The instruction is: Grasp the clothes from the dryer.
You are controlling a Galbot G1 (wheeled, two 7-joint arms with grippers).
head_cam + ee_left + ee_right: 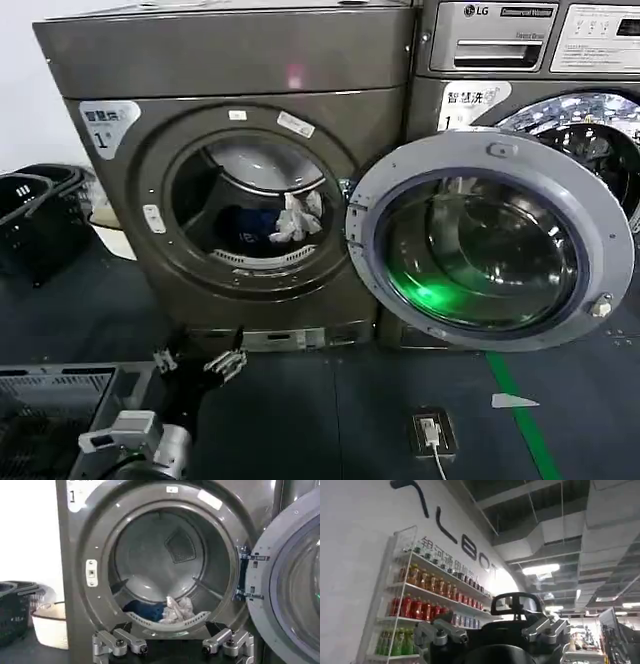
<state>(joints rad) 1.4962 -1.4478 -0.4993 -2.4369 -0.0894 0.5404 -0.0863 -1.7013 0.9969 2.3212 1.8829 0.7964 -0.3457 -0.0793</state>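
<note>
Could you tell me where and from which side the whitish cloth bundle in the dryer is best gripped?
Grip the whitish cloth bundle at its raised, crumpled top, coming straight in through the open porthole of the dryer. It sits just behind the front lip beside the dark blue garment, so the open left gripper likely reaches it front-on.

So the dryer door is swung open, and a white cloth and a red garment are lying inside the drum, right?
Not quite: the garment beside the white cloth is dark blue, not red, as the left wrist view shows. The dryer door is indeed swung open.
</note>
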